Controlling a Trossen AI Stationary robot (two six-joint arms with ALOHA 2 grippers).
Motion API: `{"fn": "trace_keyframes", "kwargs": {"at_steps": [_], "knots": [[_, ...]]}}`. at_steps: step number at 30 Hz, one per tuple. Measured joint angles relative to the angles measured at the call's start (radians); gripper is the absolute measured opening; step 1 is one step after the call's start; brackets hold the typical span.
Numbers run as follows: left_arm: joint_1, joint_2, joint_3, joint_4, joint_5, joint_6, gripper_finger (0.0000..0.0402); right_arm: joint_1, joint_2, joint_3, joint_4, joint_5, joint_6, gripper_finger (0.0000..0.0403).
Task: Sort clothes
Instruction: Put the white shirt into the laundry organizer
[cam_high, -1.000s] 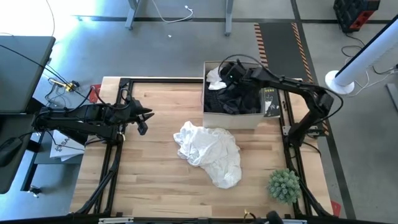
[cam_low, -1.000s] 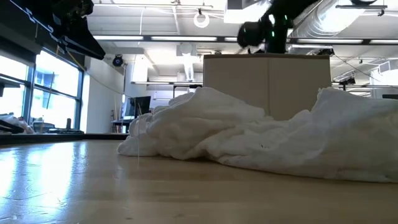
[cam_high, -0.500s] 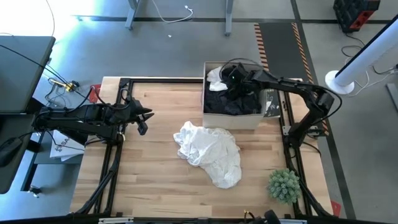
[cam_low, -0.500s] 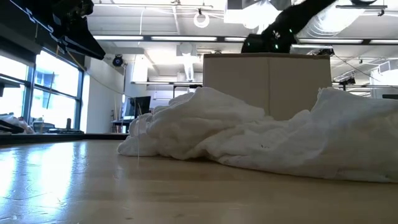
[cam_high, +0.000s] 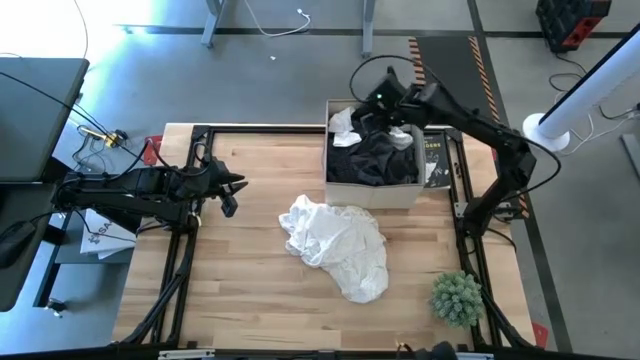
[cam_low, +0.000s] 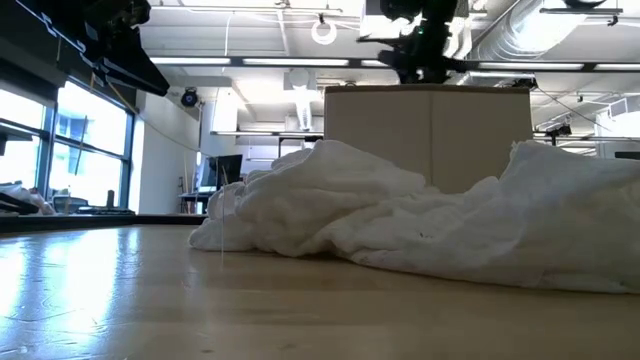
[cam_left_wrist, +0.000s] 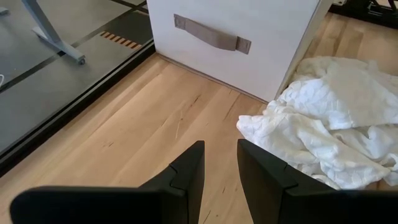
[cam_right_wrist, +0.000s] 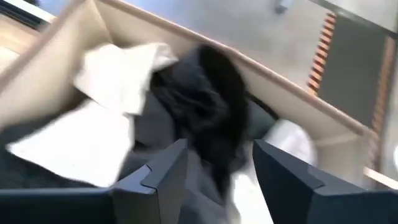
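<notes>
A white garment (cam_high: 340, 245) lies crumpled on the table's middle, just in front of a pale box (cam_high: 372, 195). The box holds dark clothes (cam_high: 375, 160) and white pieces (cam_high: 345, 122). My right gripper (cam_high: 383, 100) hangs open over the box's far side. In its wrist view its fingers stand apart above a black garment (cam_right_wrist: 205, 99) that rests on the pile. My left gripper (cam_high: 232, 190) waits over the table's left part, open by a narrow gap (cam_left_wrist: 221, 168), with nothing between its fingers. No plaid shirt shows.
A spiky green plant (cam_high: 457, 297) stands at the table's near right corner. The box has a strap handle (cam_left_wrist: 212, 32) on its left wall. Bare wood lies between my left gripper and the white garment (cam_left_wrist: 336, 124), and along the near edge.
My right gripper has risen out of the box and moved toward the table's far edge. The dark clothes stay in the box, and a white piece now shows at their right.
</notes>
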Motion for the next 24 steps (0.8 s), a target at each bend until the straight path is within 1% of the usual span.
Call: {"fn": "trace_keyframes", "kwargs": {"at_steps": [2, 5, 9, 11, 13, 15, 17, 20, 24], "knots": [[0.0, 0.0, 0.0, 0.0, 0.0, 0.0, 0.0093, -0.012, 0.005, -0.086, 0.111, -0.011, 0.002, 0.0171], [0.0, 0.0, 0.0, -0.001, 0.001, 0.0, 0.0093, -0.037, 0.015, -0.257, 0.31, -0.03, 0.04, 0.0167], [0.0, 0.0, 0.0, -0.001, 0.002, 0.0, 0.0093, -0.063, 0.064, -0.482, 0.516, -0.062, 0.104, 0.0159], [0.0, 0.0, 0.0, -0.001, 0.001, 0.0, 0.0093, -0.072, 0.088, -0.554, 0.594, -0.073, 0.121, 0.0155], [0.0, 0.0, 0.0, -0.001, 0.0, 0.0, 0.0093, -0.079, 0.093, -0.59, 0.633, -0.079, 0.124, 0.0151], [0.0, 0.0, 0.0, -0.001, -0.001, 0.0, 0.0093, -0.083, 0.095, -0.59, 0.634, -0.082, 0.112, 0.0149], [0.0, 0.0, 0.0, 0.0, -0.001, 0.0, 0.0093, -0.083, 0.082, -0.553, 0.594, -0.089, 0.074, 0.0149], [0.0, 0.0, 0.0, -0.001, -0.001, 0.0, 0.0093, -0.072, 0.055, -0.458, 0.503, -0.091, 0.029, 0.0149], [0.0, 0.0, 0.0, -0.002, -0.001, 0.0, 0.0093, -0.025, -0.01, -0.282, 0.339, -0.07, -0.004, 0.0148]]}}
